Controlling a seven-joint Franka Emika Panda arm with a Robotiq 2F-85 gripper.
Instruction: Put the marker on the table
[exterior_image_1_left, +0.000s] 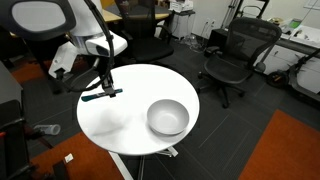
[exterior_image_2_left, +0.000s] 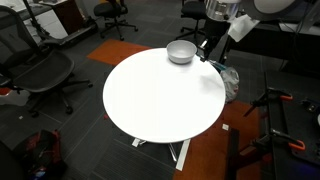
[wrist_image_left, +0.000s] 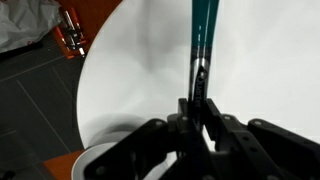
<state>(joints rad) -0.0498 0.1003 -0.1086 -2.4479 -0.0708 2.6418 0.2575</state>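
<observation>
We see the gripper (exterior_image_1_left: 104, 86) clenched on the marker (exterior_image_1_left: 100, 95), long axis about level, running straight up the middle of the wrist view, over the bench (exterior_image_1_left: 130, 105) near its edge, bowl (exterior_image_1_left: 167, 117) well apart.

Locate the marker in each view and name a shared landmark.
Exterior view: marker middle left, in the hand.
Exterior view: upper right at the hand; too small to discern.
Wrist view: marker top centre, upright.
Landmark: white bowl.
</observation>
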